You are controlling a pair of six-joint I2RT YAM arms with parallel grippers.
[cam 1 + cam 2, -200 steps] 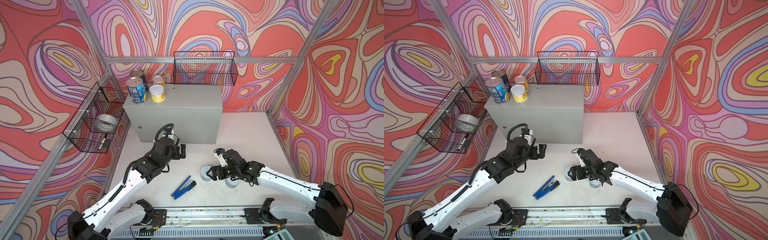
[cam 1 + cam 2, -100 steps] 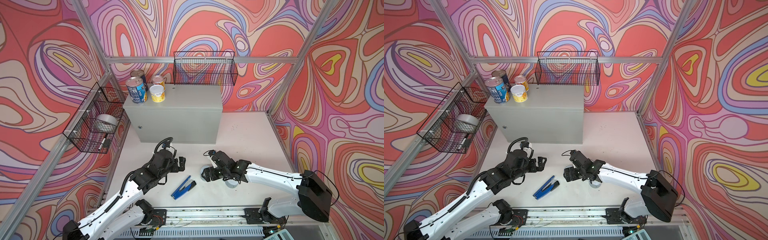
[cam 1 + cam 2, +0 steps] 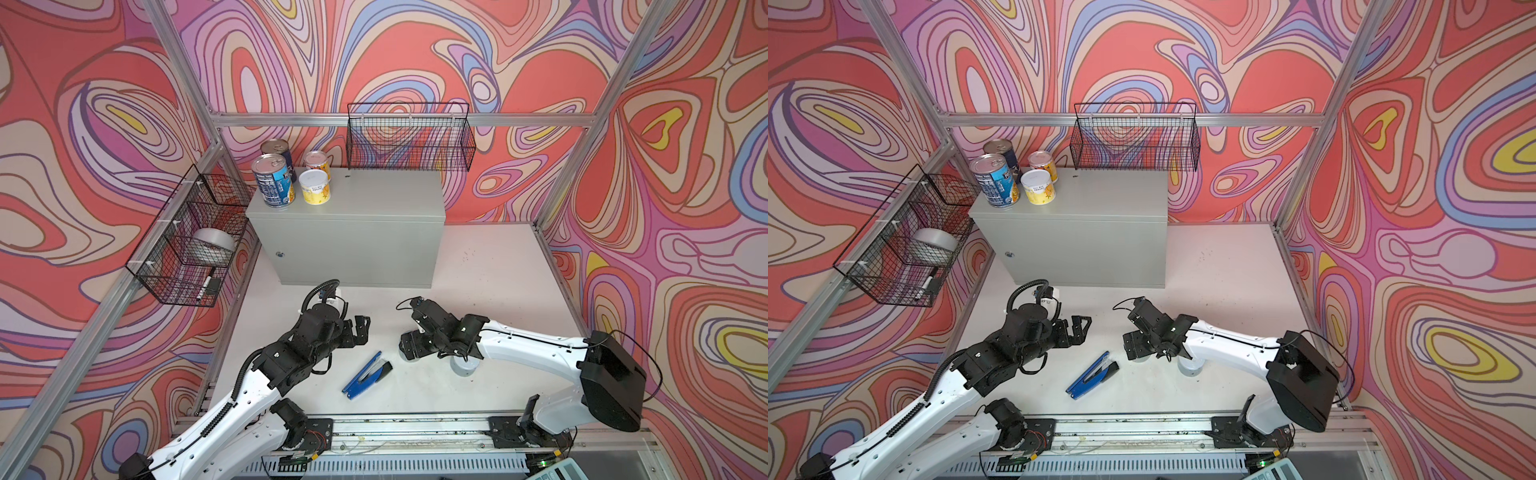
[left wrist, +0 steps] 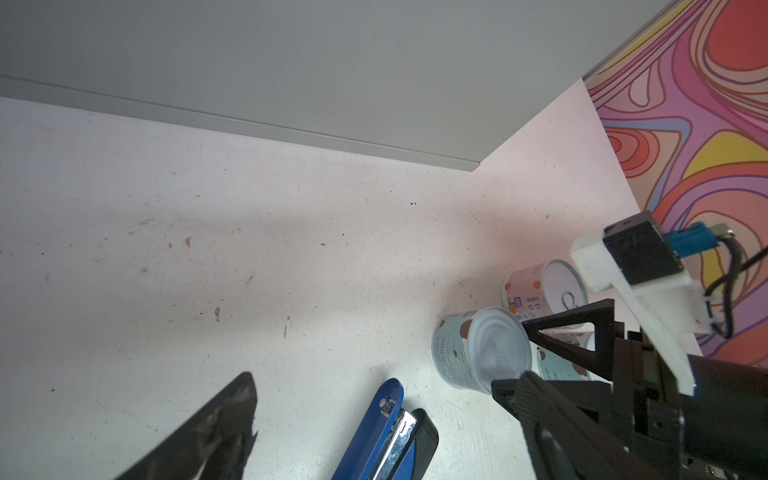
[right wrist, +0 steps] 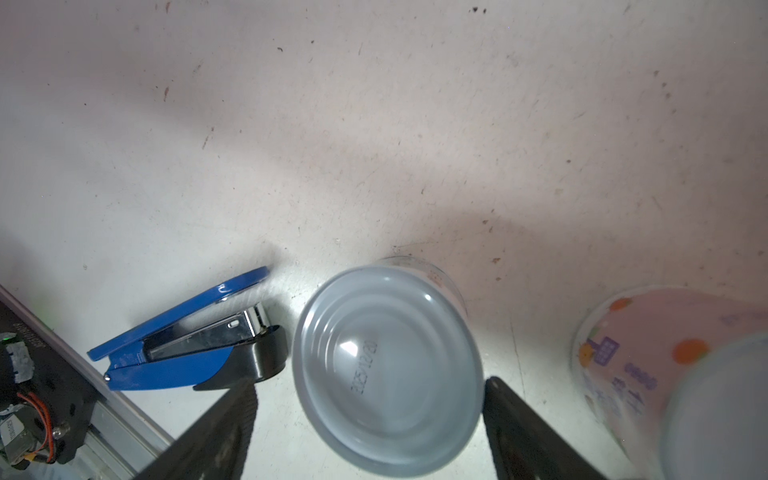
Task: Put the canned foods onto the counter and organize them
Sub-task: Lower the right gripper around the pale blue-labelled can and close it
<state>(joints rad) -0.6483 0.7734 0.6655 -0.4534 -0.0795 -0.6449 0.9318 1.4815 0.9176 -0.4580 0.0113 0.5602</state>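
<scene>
- Straddling a short pale-blue can [image 5: 386,370] with the right gripper [image 5: 370,384], low and just right of centre in both top views. Spread to either side of the lid, close against one wall and clear of the other, so bracketing rather than pinching.
- Reaching down over the lid, probably because so low a wall offers little hold from the side.
- Standing upright on the white table [image 3: 478,270], just beside a pink-labelled can [image 5: 623,357] and a third can [image 4: 552,365] largely hidden behind the fingers. Clustered tightly, hence little room for a wider approach.
- Hovering left of centre, the left gripper [image 3: 360,330]. Spread wide and empty, kept apart from the cluster, likely to leave its partner space.
- Lying between the two grippers, a blue stapler [image 3: 368,376], near the chosen can yet no part of the job.
- Grouped already at the upper-left corner of the grey cabinet [image 3: 374,195]: two tall blue cans [image 3: 274,183], a yellow can [image 3: 316,187] and an orange can [image 3: 318,163]. Packed close, seemingly to keep the bare top free for the three below.
</scene>
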